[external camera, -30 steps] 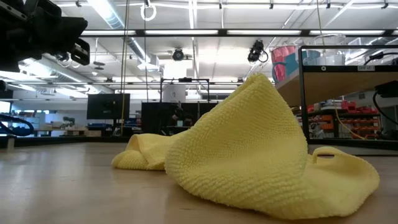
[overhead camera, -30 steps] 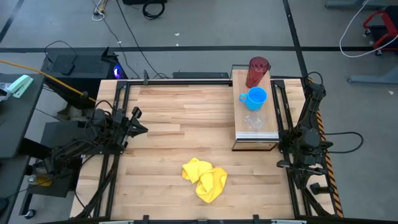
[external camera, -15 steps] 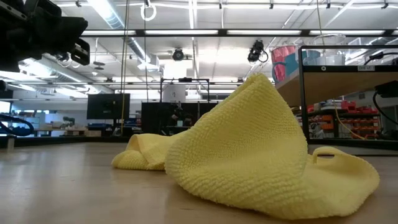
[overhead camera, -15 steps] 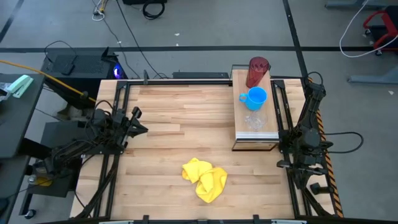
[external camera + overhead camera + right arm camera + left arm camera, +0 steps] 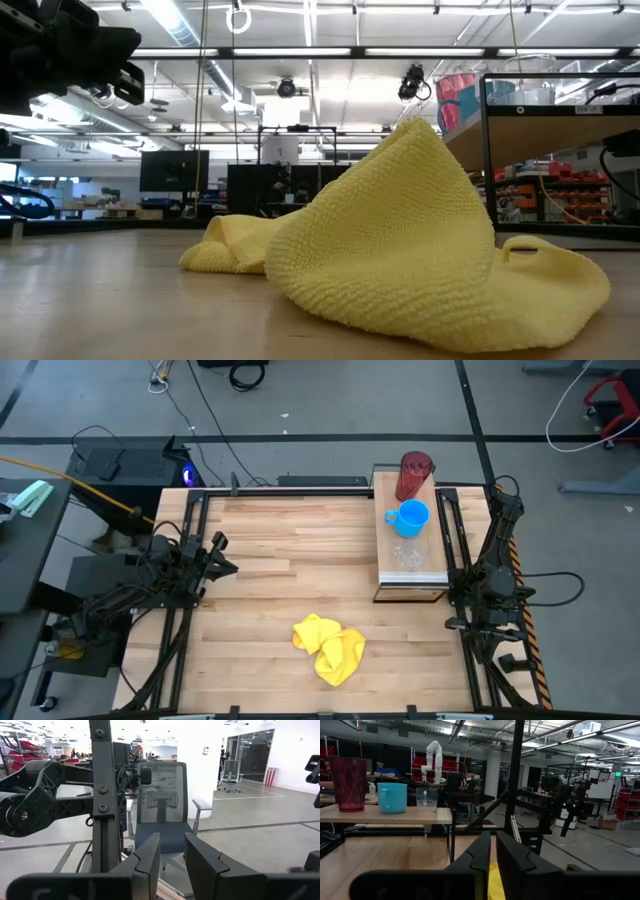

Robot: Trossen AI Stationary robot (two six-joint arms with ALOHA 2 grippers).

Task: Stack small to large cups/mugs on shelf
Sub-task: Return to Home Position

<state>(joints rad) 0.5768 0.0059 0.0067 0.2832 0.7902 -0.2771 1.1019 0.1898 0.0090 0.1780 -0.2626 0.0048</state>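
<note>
Nothing has shifted over the last second: the clear cup (image 5: 408, 554), the blue mug (image 5: 411, 516) and the red tumbler (image 5: 414, 475) stand in a row along the shelf (image 5: 387, 562), smallest to largest, so the sorting looks finished. The left gripper (image 5: 493, 836), clenched on nothing, rests well apart from the shelf across the counter (image 5: 290, 550), while the right gripper (image 5: 172, 839), released and empty, sits folded just beside the shelf. No brand or lettering is legible.

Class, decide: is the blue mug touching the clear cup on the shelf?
Apart. The left wrist view shows the blue mug and the clear cup standing side by side on the shelf, with background visible between them.
</note>
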